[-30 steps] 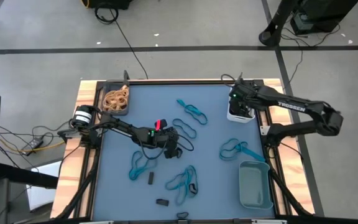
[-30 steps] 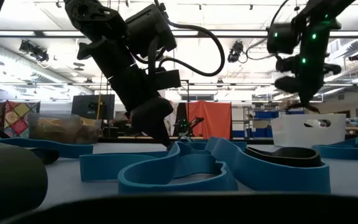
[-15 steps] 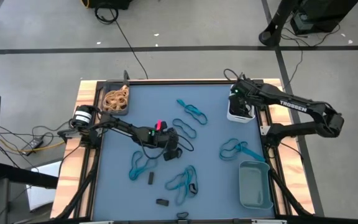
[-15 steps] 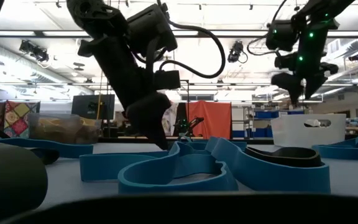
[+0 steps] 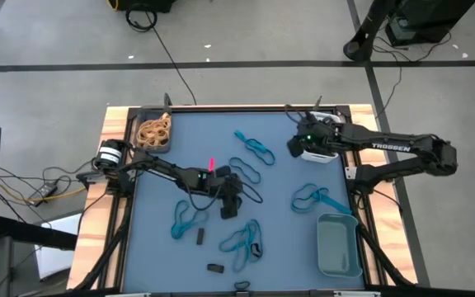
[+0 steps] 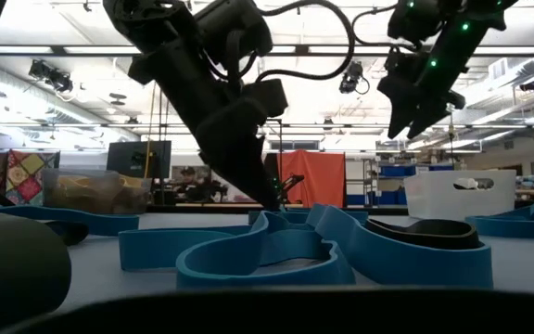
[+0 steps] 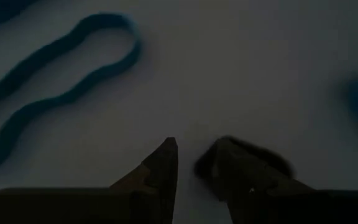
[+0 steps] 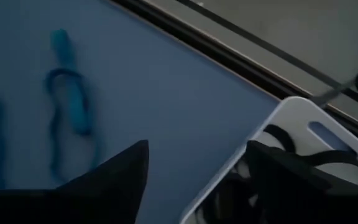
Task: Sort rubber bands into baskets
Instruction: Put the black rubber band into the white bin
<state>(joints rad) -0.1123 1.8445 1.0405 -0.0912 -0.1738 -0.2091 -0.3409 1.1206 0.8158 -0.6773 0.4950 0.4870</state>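
Now, step: left end effector [image 5: 228,205] low on the blue bench [image 5: 279,177], fingers slightly apart over a small black rubber band [image 7: 244,155].
Right end effector [image 5: 297,145]: spread, empty, beside the white plastic basket [image 5: 320,153].
Advice: straddle the band squarely, then close.

Blue table mat [image 5: 279,186]; teal rubber bands [image 5: 254,148]; tan bands in dark basket [image 5: 153,130]; white basket [image 5: 326,153]; grey-teal basket [image 5: 338,245]; black arms.

Blue bands [image 5: 190,218] scattered; tan bands [image 5: 153,129] in dark basket [image 5: 141,115].
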